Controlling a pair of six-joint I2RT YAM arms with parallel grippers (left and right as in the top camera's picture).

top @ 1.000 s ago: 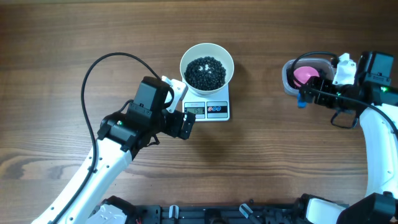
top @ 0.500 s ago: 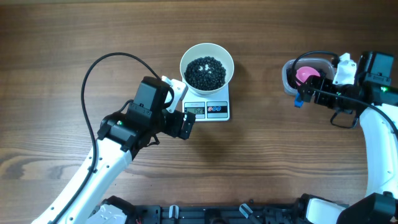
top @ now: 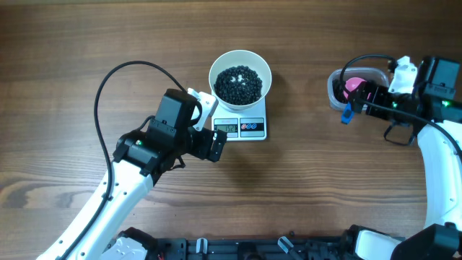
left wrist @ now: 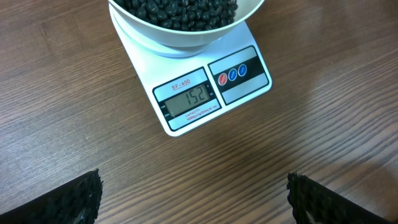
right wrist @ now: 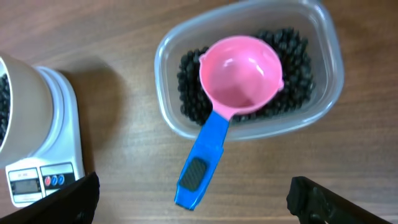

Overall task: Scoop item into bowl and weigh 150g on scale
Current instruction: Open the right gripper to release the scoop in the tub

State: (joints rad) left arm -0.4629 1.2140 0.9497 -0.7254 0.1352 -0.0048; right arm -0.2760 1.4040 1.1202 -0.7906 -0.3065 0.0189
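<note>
Scale point(left wrist: 200, 87) LCD reads 152, label SF-400, bowl point(left wrist: 186, 36) atop.

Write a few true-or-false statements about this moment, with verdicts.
1. The white bowl sits on the scale. True.
2. The scale's display reads 152. True.
3. The right claw holds the pink scoop. False: the scoop lies in the clear tub, and the claw is open and empty.
4. The bowl is empty. False: it holds a heap of black beans.
5. The left claw is open, clear of the scale. True.
</note>
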